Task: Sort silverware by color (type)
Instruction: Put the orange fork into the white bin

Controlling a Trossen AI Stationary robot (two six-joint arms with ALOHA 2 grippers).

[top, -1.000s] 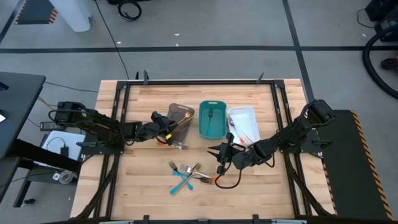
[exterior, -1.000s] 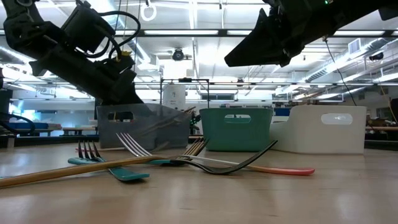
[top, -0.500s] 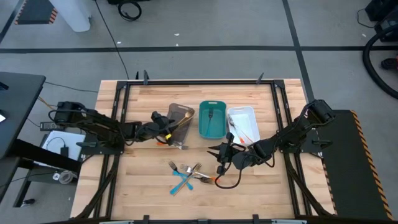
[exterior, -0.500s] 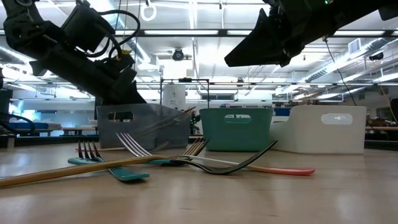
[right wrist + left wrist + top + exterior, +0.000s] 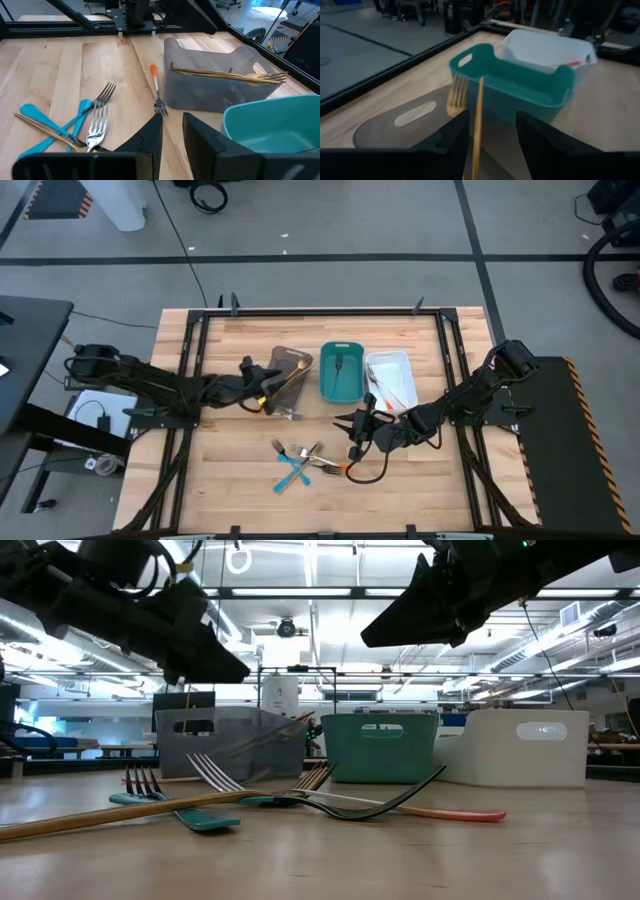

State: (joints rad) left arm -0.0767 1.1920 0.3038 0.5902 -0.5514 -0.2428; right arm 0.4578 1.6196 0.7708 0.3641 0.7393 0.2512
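1. Sorting partly done: mixed silverware [image 5: 300, 458] lies heaped at the table [image 5: 230, 480] front.
2. Right pincer [image 5: 352, 423] hovers beside the heap, spread, empty; next move is likely a pick there.
3. Left pincer [image 5: 268, 385] spread over the grey-brown tray [image 5: 290, 365]; only its wrist view shows a gold fork [image 5: 458, 95] between the fingers, grip unclear.

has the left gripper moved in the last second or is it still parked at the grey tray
Yes. The left gripper has pulled back slightly toward the table's left edge, away from the grey-brown plastic tray, and in the low view it now sits higher above that tray.
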